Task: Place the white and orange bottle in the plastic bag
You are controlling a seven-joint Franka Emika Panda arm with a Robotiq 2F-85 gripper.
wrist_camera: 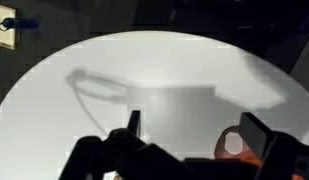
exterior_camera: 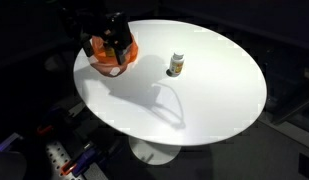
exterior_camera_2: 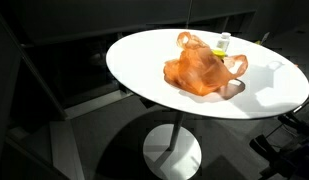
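Note:
The white and orange bottle (exterior_camera: 176, 66) stands upright near the middle of the round white table (exterior_camera: 214, 100). It also shows in an exterior view (exterior_camera_2: 223, 43), just behind the bag. The orange plastic bag (exterior_camera: 112, 58) lies crumpled at the table's edge, with its handles up (exterior_camera_2: 199, 70). My gripper (exterior_camera: 115, 48) hangs just over the bag, well apart from the bottle. In the wrist view the gripper (wrist_camera: 194, 130) is open and empty, with a bag handle (wrist_camera: 234, 145) beside one finger. The bottle is mostly out of the wrist view.
The table stands on a single pedestal (exterior_camera_2: 174, 150) in a dark room. Dark equipment and cables (exterior_camera: 64, 160) sit on the floor beside the table. A shadow of my arm and its cable falls on the tabletop.

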